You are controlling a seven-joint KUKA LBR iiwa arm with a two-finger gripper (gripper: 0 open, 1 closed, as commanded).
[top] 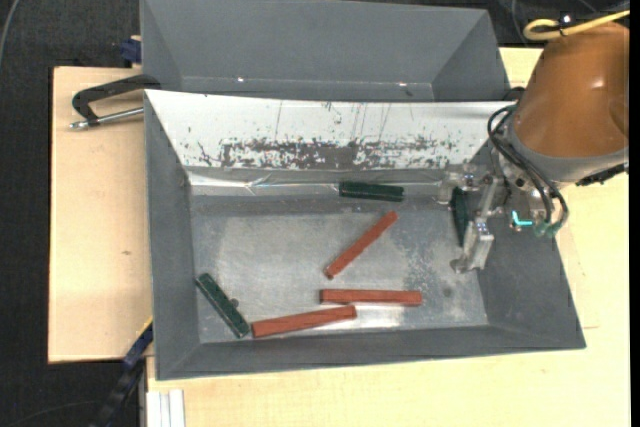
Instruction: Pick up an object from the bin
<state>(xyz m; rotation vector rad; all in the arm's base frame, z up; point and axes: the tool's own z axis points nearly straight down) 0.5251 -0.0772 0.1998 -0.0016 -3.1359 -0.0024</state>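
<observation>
My gripper hangs low over the right end of the bin, close to the right wall. A short dark green strip stands upright against its left side; I cannot tell whether it is a loose stick or part of the gripper. The nearest loose things lie to the gripper's left. A red stick lies flat near the front. Another red stick lies slantwise in the middle. A dark green stick rests along the foot of the back wall.
A longer red stick lies along the front wall. A dark green stick sits slantwise in the front left corner. The arm's orange cover and cables hang above the right wall.
</observation>
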